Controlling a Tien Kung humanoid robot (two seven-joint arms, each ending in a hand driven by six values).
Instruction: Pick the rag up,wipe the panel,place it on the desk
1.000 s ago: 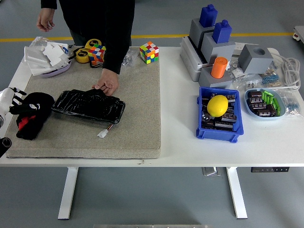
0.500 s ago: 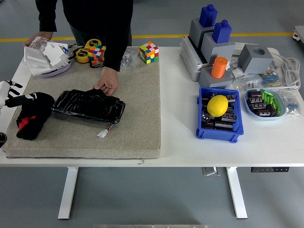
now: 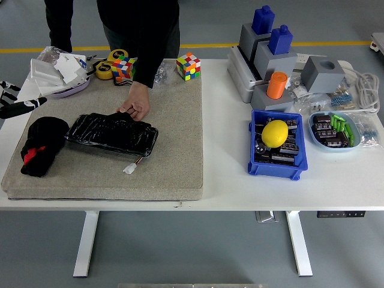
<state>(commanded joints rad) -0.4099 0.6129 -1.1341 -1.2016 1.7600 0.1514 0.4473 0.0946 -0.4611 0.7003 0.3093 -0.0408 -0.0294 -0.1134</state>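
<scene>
Obs: Lying on the grey mat, just left of the black panel, is the rag, a black heap with a red patch. Nothing grips it.

Chk: Left hand?

Obs: At the frame's left edge, up and left of the panel, clear of the rag. Fingers extended and loose, holding nothing; one dark finger points right.

Chk: Panel?

Obs: A person's hand rests on its far edge, opposite a white connector. Right hand not visible.
</scene>
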